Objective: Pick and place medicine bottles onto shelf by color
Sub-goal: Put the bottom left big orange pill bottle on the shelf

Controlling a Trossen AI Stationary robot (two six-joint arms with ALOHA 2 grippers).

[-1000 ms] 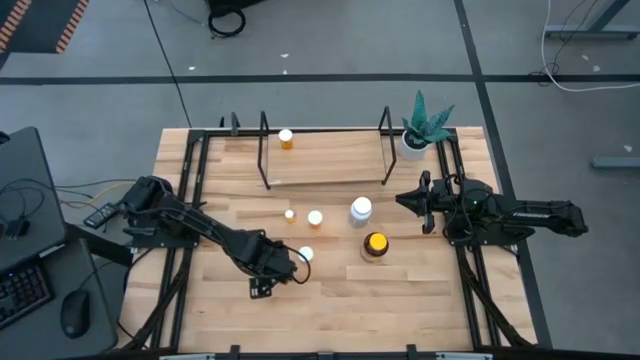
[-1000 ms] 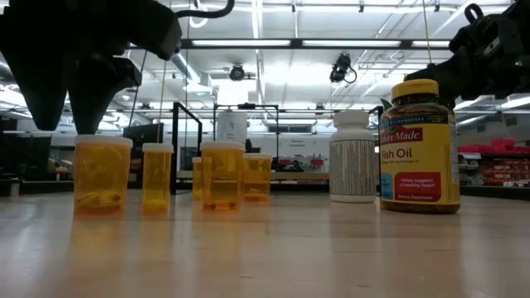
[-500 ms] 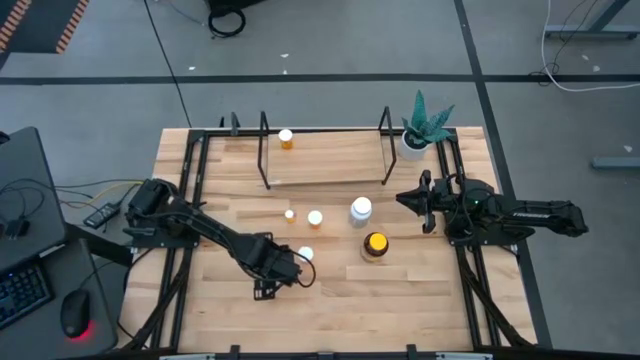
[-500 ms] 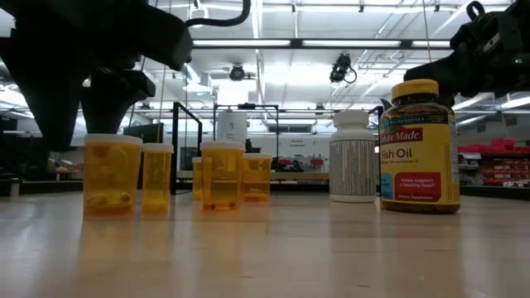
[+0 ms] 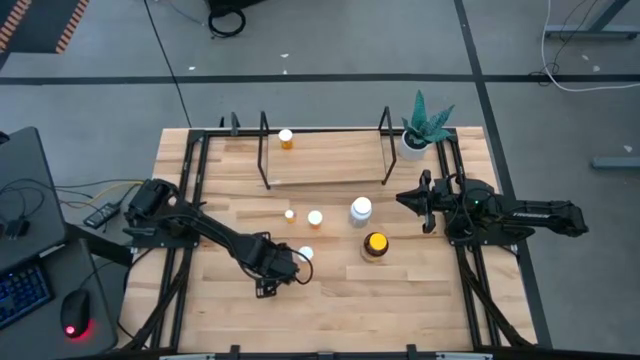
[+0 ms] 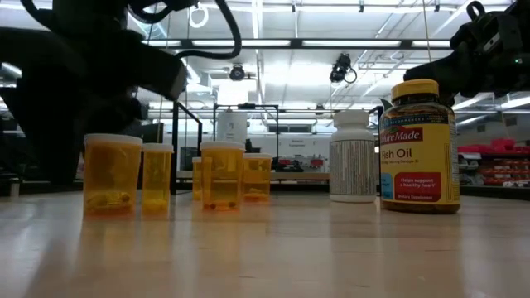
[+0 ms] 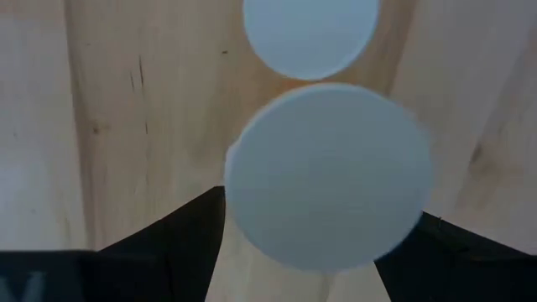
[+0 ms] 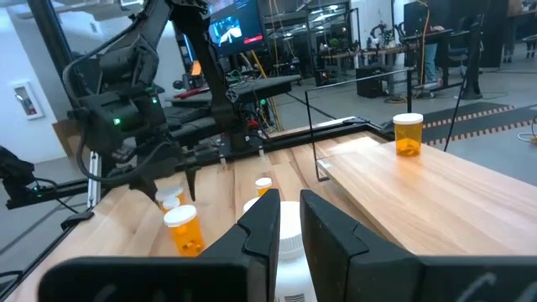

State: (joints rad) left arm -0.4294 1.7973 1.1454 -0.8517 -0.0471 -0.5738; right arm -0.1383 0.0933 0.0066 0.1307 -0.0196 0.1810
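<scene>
Orange, white-capped pill bottle point(image 5: 306, 256) stands upright between the released fingers of the left end effector point(image 5: 292, 266).

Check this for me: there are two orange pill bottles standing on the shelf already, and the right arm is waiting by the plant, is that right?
Not quite. The high view shows only one orange pill bottle on the shelf, near its back left corner. The rest is right: the right gripper waits near the plant.
</scene>
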